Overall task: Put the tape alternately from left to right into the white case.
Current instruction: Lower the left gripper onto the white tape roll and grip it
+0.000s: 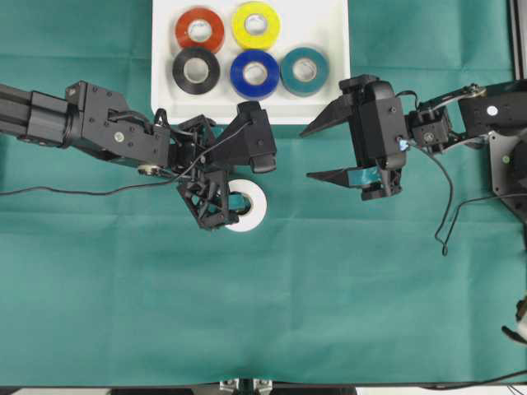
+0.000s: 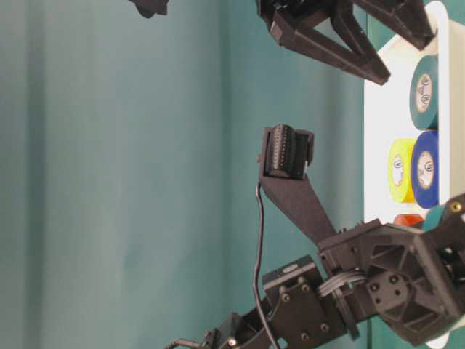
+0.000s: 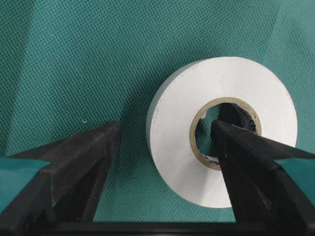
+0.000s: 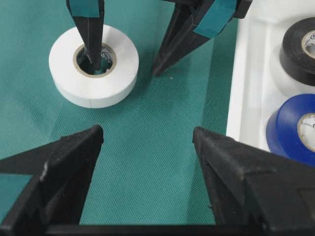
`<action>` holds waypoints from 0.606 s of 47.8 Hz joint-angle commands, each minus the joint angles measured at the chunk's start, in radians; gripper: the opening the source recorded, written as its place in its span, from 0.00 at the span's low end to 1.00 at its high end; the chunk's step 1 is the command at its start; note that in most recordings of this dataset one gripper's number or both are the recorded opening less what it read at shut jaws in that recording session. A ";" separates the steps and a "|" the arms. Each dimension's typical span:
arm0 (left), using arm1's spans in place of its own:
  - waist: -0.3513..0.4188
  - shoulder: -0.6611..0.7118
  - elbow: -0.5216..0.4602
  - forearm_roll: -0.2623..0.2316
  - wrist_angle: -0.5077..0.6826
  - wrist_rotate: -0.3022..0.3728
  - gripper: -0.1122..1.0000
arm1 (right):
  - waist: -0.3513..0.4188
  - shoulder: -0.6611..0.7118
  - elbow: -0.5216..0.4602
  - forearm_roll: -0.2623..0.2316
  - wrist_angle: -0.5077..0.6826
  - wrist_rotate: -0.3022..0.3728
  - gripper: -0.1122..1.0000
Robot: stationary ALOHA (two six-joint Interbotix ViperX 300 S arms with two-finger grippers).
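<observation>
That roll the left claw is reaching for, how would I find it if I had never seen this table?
Start at the white case at the top of the green cloth, holding five coloured rolls. Just below its lower edge lies the white tape roll, flat on the cloth. It is the only roll outside the case, and the open left gripper has one finger in its core hole.

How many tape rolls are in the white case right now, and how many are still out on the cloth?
5 in the white case: red-orange roll, yellow roll, black roll, blue roll, teal roll. 1 outside: white roll on the cloth, under the open left gripper.
</observation>
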 commanded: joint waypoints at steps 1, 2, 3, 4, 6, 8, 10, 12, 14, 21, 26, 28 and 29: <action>0.008 -0.014 -0.025 -0.002 -0.003 0.002 0.89 | 0.003 -0.018 -0.005 0.003 -0.008 -0.002 0.82; 0.008 -0.014 -0.025 -0.002 -0.003 0.002 0.89 | 0.003 -0.018 -0.005 0.003 -0.008 -0.002 0.82; 0.008 -0.014 -0.026 -0.002 -0.003 0.002 0.89 | 0.003 -0.018 -0.005 0.003 -0.008 -0.002 0.82; 0.009 -0.014 -0.026 -0.002 -0.002 0.002 0.89 | 0.003 -0.018 -0.003 0.003 -0.009 -0.002 0.82; 0.009 -0.014 -0.025 -0.002 0.002 0.002 0.89 | 0.003 -0.018 -0.002 0.003 -0.011 -0.002 0.82; 0.012 -0.014 -0.026 -0.002 0.003 0.002 0.89 | 0.003 -0.018 -0.002 0.003 -0.012 -0.002 0.82; 0.012 -0.014 -0.026 -0.002 0.005 0.002 0.89 | 0.003 -0.018 0.000 0.003 -0.015 -0.002 0.82; 0.012 -0.014 -0.026 -0.002 0.008 0.002 0.88 | 0.003 -0.018 0.002 0.003 -0.015 -0.002 0.82; 0.012 -0.014 -0.026 -0.002 0.012 0.002 0.86 | 0.003 -0.018 0.000 0.003 -0.015 -0.002 0.82; 0.012 -0.014 -0.034 -0.002 0.025 0.002 0.54 | 0.003 -0.018 0.002 0.003 -0.017 -0.002 0.82; 0.012 -0.014 -0.040 -0.002 0.025 0.003 0.27 | 0.003 -0.018 0.000 0.003 -0.015 -0.002 0.82; 0.012 -0.014 -0.040 -0.002 0.025 0.003 0.20 | 0.005 -0.018 0.000 0.003 -0.017 -0.002 0.82; 0.012 -0.014 -0.041 -0.002 0.025 0.003 0.16 | 0.003 -0.018 0.002 0.003 -0.015 -0.002 0.82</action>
